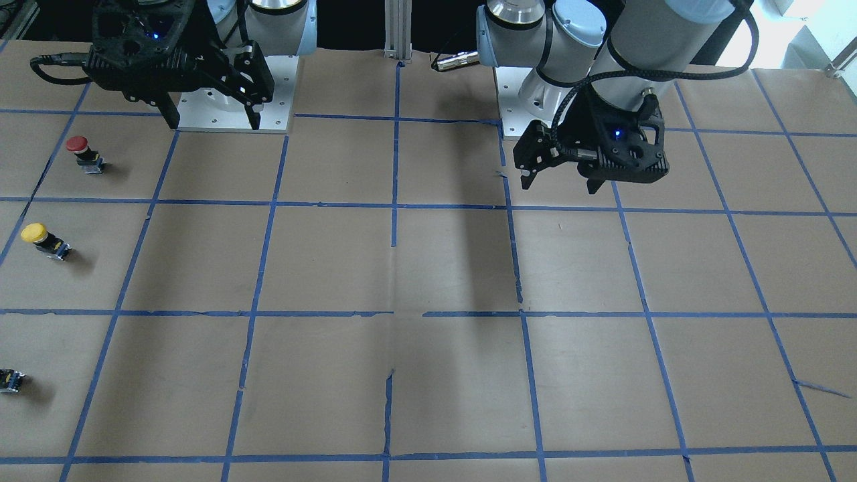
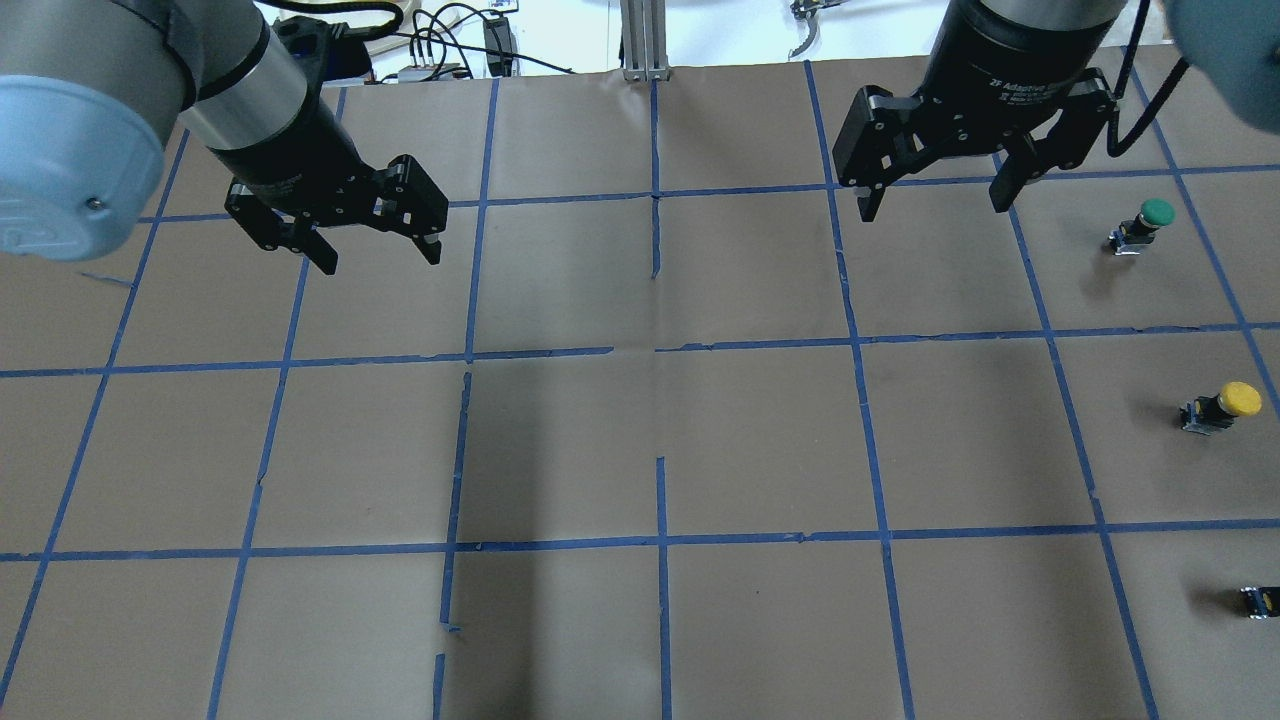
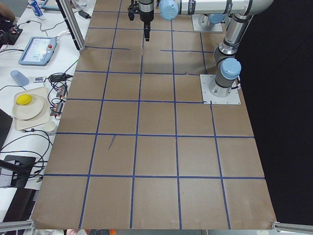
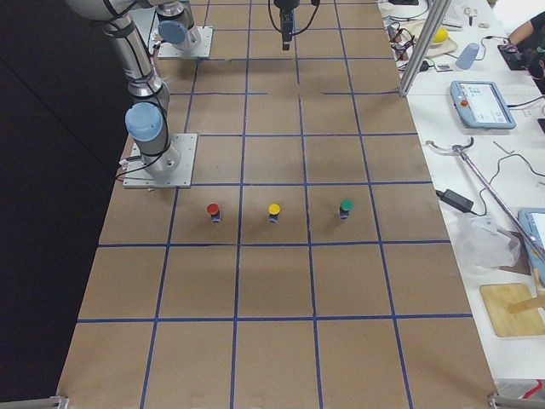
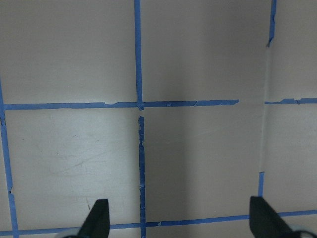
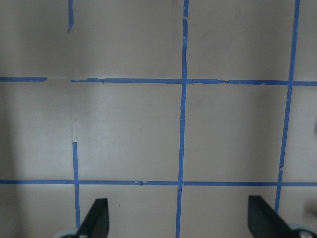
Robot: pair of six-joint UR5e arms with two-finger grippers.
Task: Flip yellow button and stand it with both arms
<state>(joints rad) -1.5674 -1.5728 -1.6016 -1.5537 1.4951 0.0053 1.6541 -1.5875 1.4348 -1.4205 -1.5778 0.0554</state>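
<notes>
The yellow button [image 1: 40, 239] stands well in from the table's edge on my right side, yellow cap up on its black block; it also shows in the overhead view [image 2: 1225, 405] and the exterior right view [image 4: 273, 211]. My right gripper [image 2: 932, 210] is open and empty, hovering above the table well away from the button, and shows in the front view [image 1: 214, 126]. My left gripper [image 2: 382, 262] is open and empty over the table's other half [image 1: 559, 186]. Both wrist views show only taped paper between the spread fingertips [image 5: 98, 218] [image 6: 98, 218].
A red-capped button [image 1: 84, 152] stands on the robot's side of the yellow one, and a green-capped button [image 2: 1145, 222] on the far side. A small black block [image 1: 10, 380] is cut off at the view's edge. The arm base plates [image 1: 227, 114] sit at the robot's side.
</notes>
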